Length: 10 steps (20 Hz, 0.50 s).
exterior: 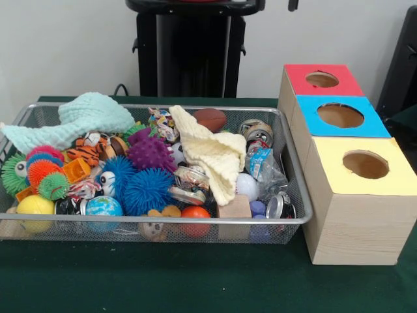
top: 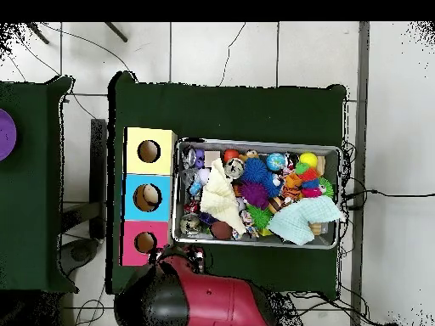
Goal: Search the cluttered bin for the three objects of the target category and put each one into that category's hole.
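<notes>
The wire mesh bin [exterior: 296, 215] sits on the green table and is full of clutter; it also shows in the overhead view [top: 180, 229]. An orange black-striped plush tiger [exterior: 91, 152] lies at the left, under the mint cloth's edge, and shows from above [top: 289, 193]. A brown bear-like plush [exterior: 158, 226] lies against the front wall. No third plush shows. In the overhead view a small dark part, which may be my gripper [top: 197, 256], sticks out from the folded red arm [top: 212, 301] beside the bin's corner.
Wooden boxes stand beside the bin with a red-topped hole [exterior: 322, 79], a blue-topped hole [exterior: 340, 115] and a yellow-topped hole [exterior: 365, 164]. A mint knitted cloth [exterior: 85, 117], a cream cloth [exterior: 212, 153], purple [exterior: 150, 153] and blue [exterior: 146, 189] spiky balls cover other toys.
</notes>
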Tool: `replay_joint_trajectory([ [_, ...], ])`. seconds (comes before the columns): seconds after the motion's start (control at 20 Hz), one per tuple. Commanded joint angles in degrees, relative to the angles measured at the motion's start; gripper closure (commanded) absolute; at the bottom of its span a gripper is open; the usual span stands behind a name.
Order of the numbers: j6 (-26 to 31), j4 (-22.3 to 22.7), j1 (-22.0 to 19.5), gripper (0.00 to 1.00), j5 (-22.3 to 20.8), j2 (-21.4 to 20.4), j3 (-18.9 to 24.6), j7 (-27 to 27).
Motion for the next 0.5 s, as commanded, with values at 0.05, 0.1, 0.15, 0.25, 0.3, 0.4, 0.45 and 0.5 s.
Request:
replay_joint_trajectory([
  [0.05,-0.59,-6.55,-4.55,0.00,-0.58,7.09,3.65,3.63],
  [0.1,-1.38,-6.92,-4.83,0.00,-0.71,8.01,3.73,3.92],
  [0.15,-2.22,-7.48,-5.27,0.00,-0.84,9.13,3.88,4.02],
  [0.25,-4.32,-7.84,-6.26,0.00,-0.49,11.01,4.51,4.14],
  [0.3,-5.06,-8.00,-6.68,0.00,-0.34,11.78,4.85,4.09],
  [0.4,-6.03,-8.71,-7.41,0.00,-0.09,13.37,5.43,4.15],
  [0.45,-6.29,-8.69,-7.95,0.00,0.33,13.90,5.97,4.00],
  [0.5,-6.28,-9.49,-8.13,0.00,-0.15,14.54,6.08,3.74],
])
